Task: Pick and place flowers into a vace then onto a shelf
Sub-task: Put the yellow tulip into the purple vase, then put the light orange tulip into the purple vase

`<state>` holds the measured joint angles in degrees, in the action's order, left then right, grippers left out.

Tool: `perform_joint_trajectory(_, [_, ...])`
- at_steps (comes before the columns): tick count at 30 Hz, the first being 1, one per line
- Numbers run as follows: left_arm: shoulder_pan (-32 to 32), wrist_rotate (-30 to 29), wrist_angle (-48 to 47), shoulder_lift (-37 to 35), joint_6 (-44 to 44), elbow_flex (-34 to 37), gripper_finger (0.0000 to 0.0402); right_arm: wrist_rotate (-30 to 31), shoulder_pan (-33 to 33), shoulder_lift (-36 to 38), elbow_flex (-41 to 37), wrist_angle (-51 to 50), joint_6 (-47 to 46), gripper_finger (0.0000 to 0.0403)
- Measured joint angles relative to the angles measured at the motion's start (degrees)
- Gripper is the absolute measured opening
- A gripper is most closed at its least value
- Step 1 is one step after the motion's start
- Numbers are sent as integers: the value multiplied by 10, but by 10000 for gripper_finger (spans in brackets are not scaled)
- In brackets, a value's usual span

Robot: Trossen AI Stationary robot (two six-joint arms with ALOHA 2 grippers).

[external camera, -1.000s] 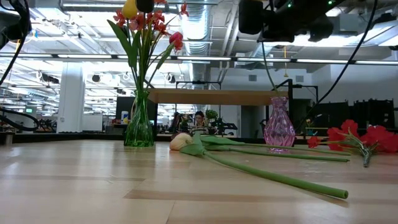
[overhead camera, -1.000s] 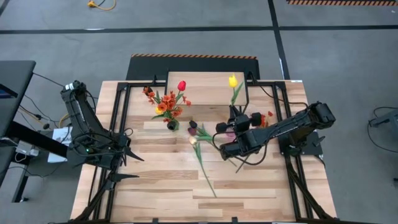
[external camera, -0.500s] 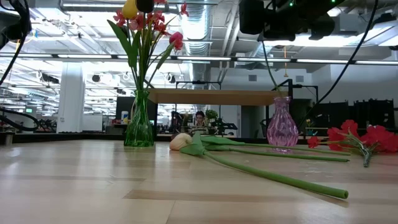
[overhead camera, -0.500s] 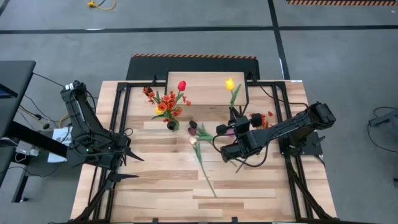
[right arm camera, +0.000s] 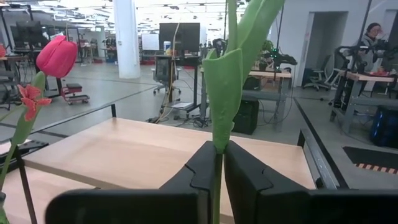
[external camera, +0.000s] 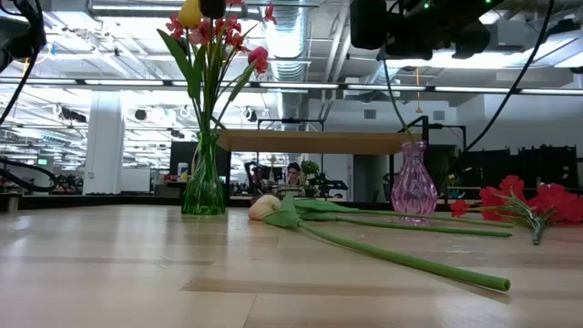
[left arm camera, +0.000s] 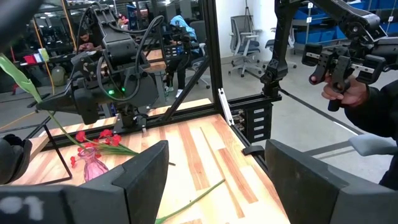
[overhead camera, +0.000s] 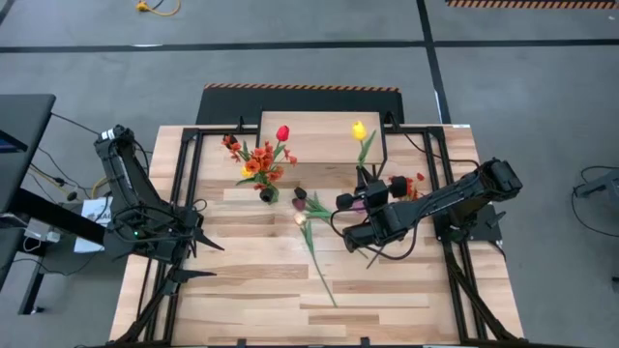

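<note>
My right gripper (overhead camera: pixel 366 176) hangs above the pink vase (external camera: pixel 412 186), shut on a yellow tulip (overhead camera: pixel 359 129). The tulip's stem (external camera: pixel 390 96) runs down to the vase mouth. A green vase (external camera: pixel 204 187) stands on the table and holds a red tulip (overhead camera: pixel 282 133) and orange blossoms. The shelf (overhead camera: pixel 319 135) stands at the table's far edge. A cream tulip (external camera: pixel 266 207) lies flat on the table. My left gripper (left arm camera: pixel 217 186) waits open near the left edge. My right gripper pinches the yellow tulip's green stem (right arm camera: pixel 217 163) between its two fingers (right arm camera: pixel 202 168), just below a leaf (right arm camera: pixel 225 81). The fingers lie level and point toward the table's far edge, across the stem. The stem stands nearly upright, and its lower part reaches the pink vase's mouth.
Dark and maroon tulips (overhead camera: pixel 299 199) lie between the two vases. Red flowers (external camera: pixel 528 202) lie at the right. The cream tulip's long stem (overhead camera: pixel 321 266) crosses the table's middle. A person (left arm camera: pixel 367 93) holding handles stands beyond the table's edge.
</note>
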<state>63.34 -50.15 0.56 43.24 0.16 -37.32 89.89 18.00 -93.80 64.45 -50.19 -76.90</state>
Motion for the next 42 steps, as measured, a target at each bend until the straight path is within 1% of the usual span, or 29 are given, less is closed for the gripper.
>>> perform_joint_trajectory(27, [0,0,0,0,0,0,256,0,0,0,0,-1,3,48])
perform_joint_trajectory(42, [0,0,0,0,0,0,256,0,10,0,0,-1,4,50])
